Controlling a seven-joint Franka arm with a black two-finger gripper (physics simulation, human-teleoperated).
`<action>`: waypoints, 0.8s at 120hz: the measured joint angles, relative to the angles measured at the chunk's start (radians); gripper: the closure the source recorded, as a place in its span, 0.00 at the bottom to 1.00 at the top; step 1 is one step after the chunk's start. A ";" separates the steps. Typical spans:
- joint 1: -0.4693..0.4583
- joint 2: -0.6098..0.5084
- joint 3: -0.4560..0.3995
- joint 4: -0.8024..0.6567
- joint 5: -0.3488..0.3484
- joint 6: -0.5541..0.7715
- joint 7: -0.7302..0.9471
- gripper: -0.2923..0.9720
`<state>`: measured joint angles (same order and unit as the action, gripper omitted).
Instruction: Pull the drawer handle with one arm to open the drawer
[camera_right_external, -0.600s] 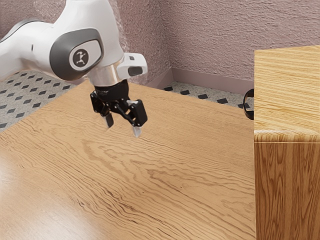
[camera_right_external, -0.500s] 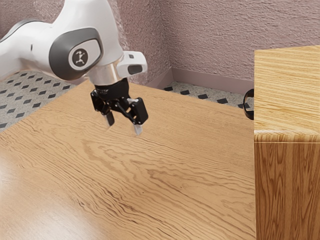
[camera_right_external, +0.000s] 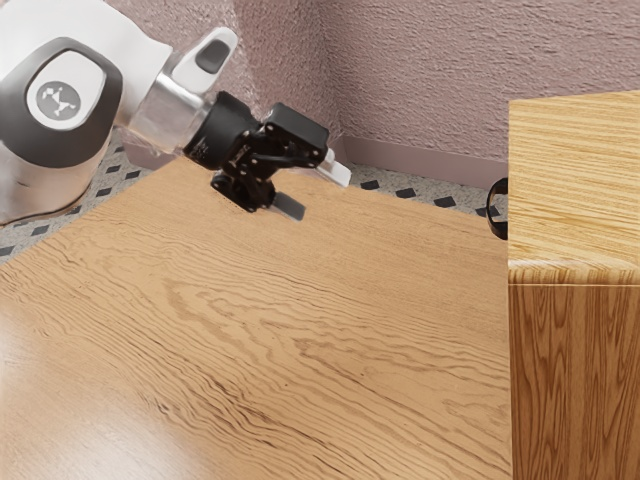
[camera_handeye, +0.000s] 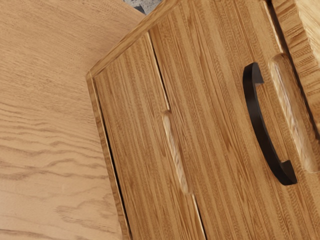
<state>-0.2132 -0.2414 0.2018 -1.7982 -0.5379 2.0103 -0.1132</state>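
Our pincer (camera_right_external: 315, 190) hangs level above the worktop (camera_right_external: 250, 330), fingers spread wide and gripping nothing. Over at the exterior view's right stands the cabinet (camera_right_external: 575, 200), well apart from us, with the black handle (camera_handeye: 265, 132) on its drawer (camera_handeye: 225, 125) front.

Rough, pinkish-brown stucco wall (camera_right_external: 450, 70) meets another at a corner, with a plain baseboard (camera_right_external: 420, 160) along its foot. The floor (camera_right_external: 408, 187) is pale tile dotted with small dark diamonds. A broad wood-grain table (camera_right_external: 250, 330) carries a matching wooden cabinet (camera_right_external: 575, 190) at the exterior view's right. The light is soft and even.
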 joint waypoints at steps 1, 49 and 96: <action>-0.007 0.003 0.005 0.001 -0.009 0.005 0.000 0.23; -0.094 0.090 0.023 0.002 -0.165 0.179 0.012 0.23; -0.140 0.165 0.019 0.021 -0.207 0.258 0.019 0.23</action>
<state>-0.3534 -0.0766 0.2204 -1.7774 -0.7449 2.2687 -0.0944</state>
